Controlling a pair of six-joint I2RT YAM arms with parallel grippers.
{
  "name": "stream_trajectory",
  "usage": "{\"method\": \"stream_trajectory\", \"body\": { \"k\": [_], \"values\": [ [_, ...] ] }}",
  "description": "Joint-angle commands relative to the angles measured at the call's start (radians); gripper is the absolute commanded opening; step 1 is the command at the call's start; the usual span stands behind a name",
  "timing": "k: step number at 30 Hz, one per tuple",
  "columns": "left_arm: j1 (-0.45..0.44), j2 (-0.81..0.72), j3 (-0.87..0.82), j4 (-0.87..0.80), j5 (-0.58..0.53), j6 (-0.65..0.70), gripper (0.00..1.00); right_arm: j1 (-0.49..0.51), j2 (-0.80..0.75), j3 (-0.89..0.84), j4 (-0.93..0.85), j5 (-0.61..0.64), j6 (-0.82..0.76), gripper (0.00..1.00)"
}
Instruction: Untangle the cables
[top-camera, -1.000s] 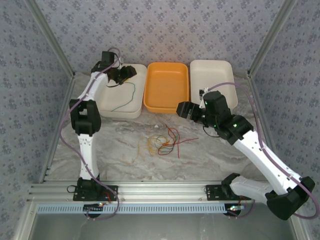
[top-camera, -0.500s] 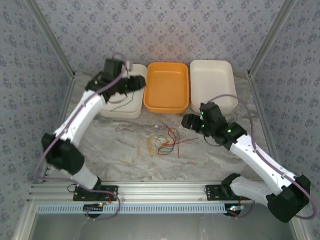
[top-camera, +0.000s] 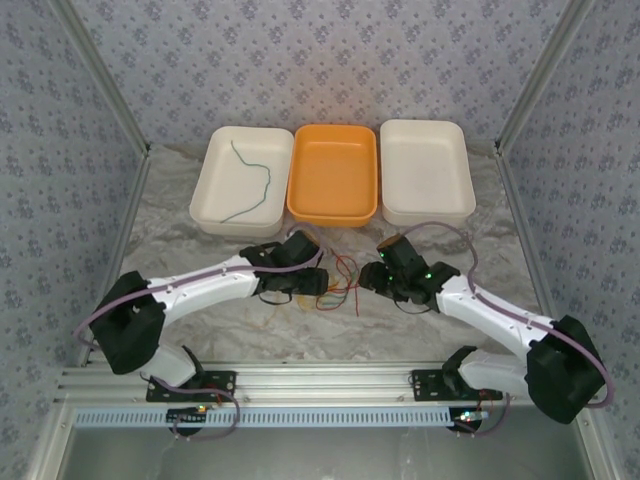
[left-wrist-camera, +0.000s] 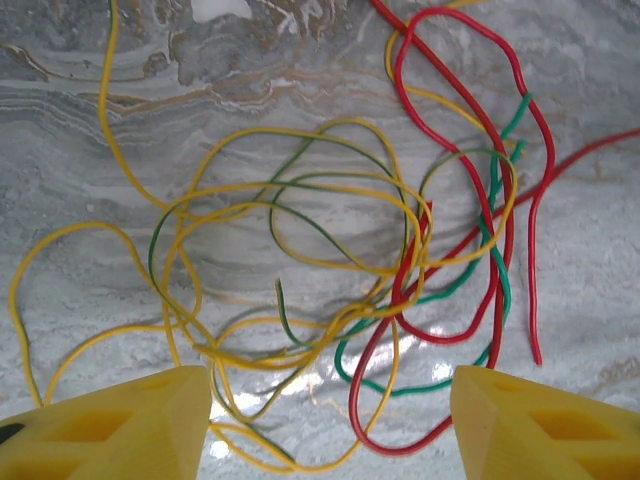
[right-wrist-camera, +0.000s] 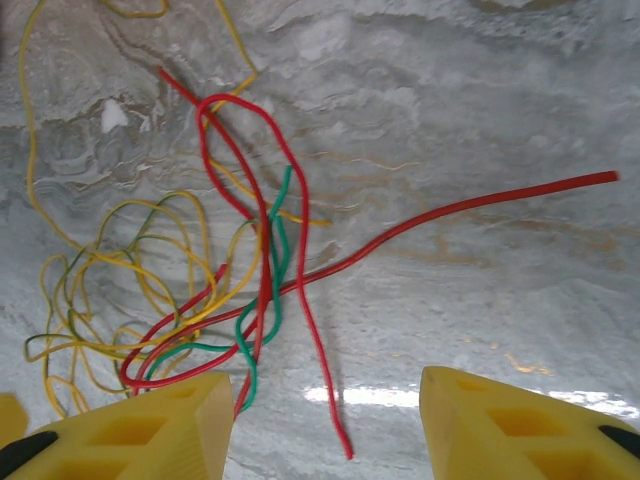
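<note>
Upper left from overhead, a green cable (top-camera: 268, 183) lies in a white tray (top-camera: 240, 229); wrist views show left pincer (left-wrist-camera: 328, 388) and right pincer (right-wrist-camera: 325, 388) gaping, empty, over tangled cables (left-wrist-camera: 405, 262).

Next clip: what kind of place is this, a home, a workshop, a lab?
Probably a lab test cell, not a home: the left arm and right arm are bolted to an aluminium rail, patterned backdrop walls box in the table, and three trays are staged behind the cables.
</note>
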Motion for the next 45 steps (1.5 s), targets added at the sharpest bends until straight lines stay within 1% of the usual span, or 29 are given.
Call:
{"method": "stream_trajectory", "body": {
  "k": [1, 3, 4, 7, 9, 12, 13, 16, 20, 24, 26, 30, 31, 34, 36, 39, 42, 45],
  "values": [
    [-0.034, 0.032, 0.016, 0.066, -0.046, -0.078, 0.69, 0.018, 0.003, -0.02, 0.055, 0.01, 0.046, 0.54],
    [-0.059, 0.063, 0.042, 0.073, -0.055, -0.081, 0.7, 0.019, 0.006, -0.036, 0.075, -0.003, 0.051, 0.54],
    [-0.074, 0.086, 0.068, 0.046, -0.069, -0.079, 0.7, 0.016, 0.01, -0.047, 0.09, -0.017, 0.058, 0.54],
    [-0.112, 0.163, 0.149, -0.046, -0.153, -0.051, 0.67, 0.008, 0.013, -0.07, 0.117, -0.037, 0.085, 0.54],
    [-0.135, 0.209, 0.192, -0.062, -0.202, 0.004, 0.67, 0.001, 0.004, -0.083, 0.124, -0.038, 0.098, 0.54],
    [-0.151, 0.255, 0.214, -0.024, -0.21, 0.061, 0.66, -0.019, -0.023, -0.107, 0.11, -0.033, 0.12, 0.54],
    [-0.164, 0.269, 0.228, -0.029, -0.231, 0.071, 0.66, -0.032, -0.032, -0.116, 0.106, -0.037, 0.123, 0.54],
    [-0.172, 0.304, 0.243, -0.05, -0.244, 0.047, 0.65, -0.065, -0.052, -0.134, 0.103, -0.052, 0.13, 0.54],
    [-0.172, 0.33, 0.234, 0.0, -0.23, 0.029, 0.55, -0.084, -0.055, -0.138, 0.122, -0.066, 0.137, 0.54],
    [-0.172, 0.355, 0.245, -0.021, -0.246, 0.013, 0.51, -0.105, -0.023, -0.135, 0.159, -0.094, 0.15, 0.54],
    [-0.172, 0.345, 0.216, 0.019, -0.232, 0.022, 0.46, -0.104, 0.012, -0.118, 0.174, -0.095, 0.145, 0.54],
    [-0.172, 0.31, 0.159, 0.092, -0.213, 0.022, 0.24, -0.068, 0.114, -0.061, 0.157, -0.061, 0.092, 0.5],
    [-0.172, 0.302, 0.149, 0.101, -0.213, 0.021, 0.18, -0.048, 0.138, -0.036, 0.128, -0.034, 0.068, 0.46],
    [-0.171, 0.28, 0.13, 0.12, -0.211, 0.025, 0.06, 0.036, 0.192, 0.022, 0.041, 0.097, 0.017, 0.42],
    [-0.168, 0.267, 0.113, 0.143, -0.199, 0.03, 0.0, 0.066, 0.207, 0.01, 0.047, 0.132, 0.005, 0.43],
    [-0.148, 0.251, 0.077, 0.188, -0.159, 0.027, 0.0, 0.067, 0.245, -0.008, 0.077, 0.144, -0.018, 0.44],
    [-0.137, 0.238, 0.058, 0.209, -0.144, 0.024, 0.0, 0.068, 0.299, 0.017, 0.077, 0.151, -0.054, 0.44],
    [-0.13, 0.234, 0.05, 0.221, -0.13, 0.028, 0.0, 0.08, 0.354, 0.048, 0.081, 0.13, -0.071, 0.39]
  ]
}}
